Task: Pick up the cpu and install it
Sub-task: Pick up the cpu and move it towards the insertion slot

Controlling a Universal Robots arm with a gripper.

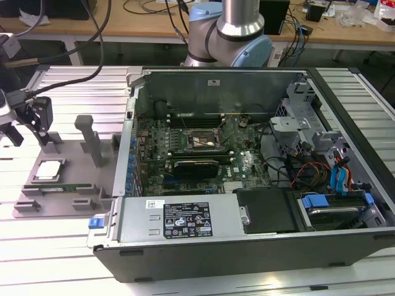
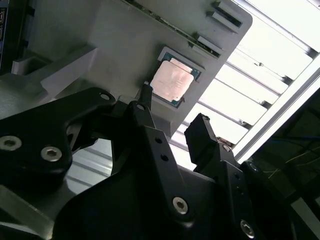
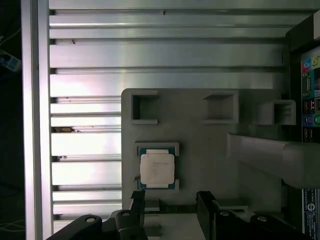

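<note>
Gripper point(image 3: 171, 202) is hovering over the grey tray point(image 3: 210, 165), fingers point(image 3: 205, 200) spread open and gripping nothing. Cpu point(image 3: 157, 170) is sitting flat in its tray recess near the fingertips, untouched. In the exterior view, the tray is lying at the open case's point(image 1: 185, 253) left.

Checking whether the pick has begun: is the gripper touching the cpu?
Apart. In the first wrist view the cpu lies fully uncovered in the grey tray, and the open fingertips of the gripper stop short of its edge.
</note>
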